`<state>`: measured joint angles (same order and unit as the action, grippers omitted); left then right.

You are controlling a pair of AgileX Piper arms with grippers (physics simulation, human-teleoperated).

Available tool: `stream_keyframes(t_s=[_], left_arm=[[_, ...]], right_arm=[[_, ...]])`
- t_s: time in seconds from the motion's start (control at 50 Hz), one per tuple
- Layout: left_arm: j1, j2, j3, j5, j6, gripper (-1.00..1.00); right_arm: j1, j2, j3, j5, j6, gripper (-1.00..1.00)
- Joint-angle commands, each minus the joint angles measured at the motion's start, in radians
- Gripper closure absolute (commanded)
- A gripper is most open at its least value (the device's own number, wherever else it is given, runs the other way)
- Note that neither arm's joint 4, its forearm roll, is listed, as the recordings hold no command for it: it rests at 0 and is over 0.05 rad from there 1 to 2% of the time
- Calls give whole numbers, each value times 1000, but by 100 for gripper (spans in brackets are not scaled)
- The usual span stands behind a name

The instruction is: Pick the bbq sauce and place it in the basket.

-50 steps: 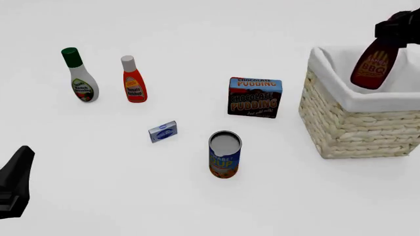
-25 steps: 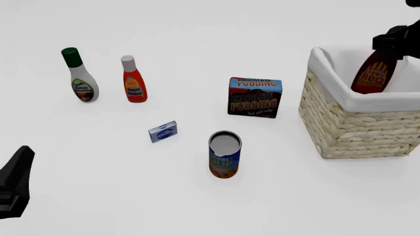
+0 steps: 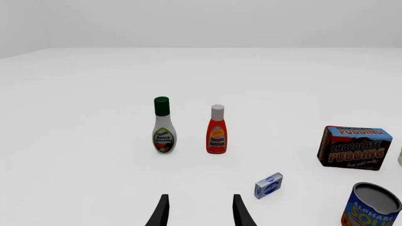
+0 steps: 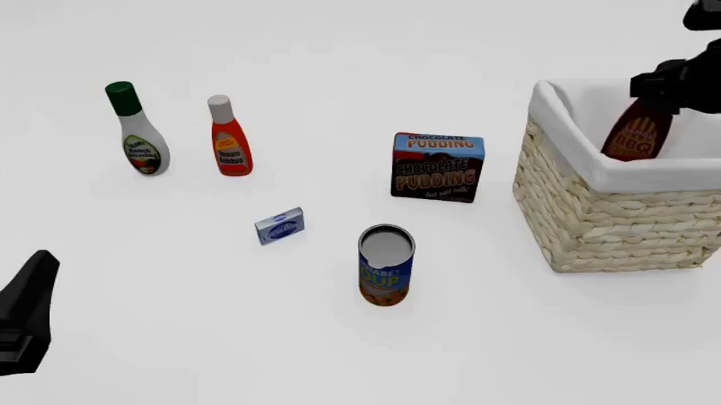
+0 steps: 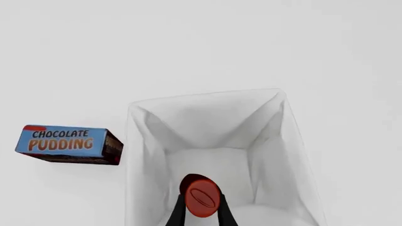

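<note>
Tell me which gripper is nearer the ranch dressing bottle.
Left. The left gripper sits open at the near-left table edge, below the ranch dressing bottle; the right gripper holds the bbq sauce over the basket, far right.

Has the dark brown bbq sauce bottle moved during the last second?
Yes: the bbq sauce bottle has sunk lower behind the woven wicker basket's white-lined rim.

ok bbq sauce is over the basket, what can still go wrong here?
1. The bbq sauce hangs tilted in the right end effector, lower end inside the basket. Released like this, it would probably topple rather than stand.
2. It is close to the white lining's near rim. A sideways drift could snag the cloth or nudge the basket.
3. The grip is high near the red cap, so the bottle could swing.
</note>
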<state>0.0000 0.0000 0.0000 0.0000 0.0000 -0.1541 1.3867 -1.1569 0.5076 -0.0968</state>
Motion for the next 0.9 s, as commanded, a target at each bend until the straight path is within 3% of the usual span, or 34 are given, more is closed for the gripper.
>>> stream_keyframes(t_s=[0.02, 0.9], left_arm=[[0, 0, 0, 0, 0, -100], [0, 0, 0, 0, 0, -100]], right_arm=[[-17, 38, -6, -33, 10, 100], [-30, 189, -20, -119, 19, 100]])
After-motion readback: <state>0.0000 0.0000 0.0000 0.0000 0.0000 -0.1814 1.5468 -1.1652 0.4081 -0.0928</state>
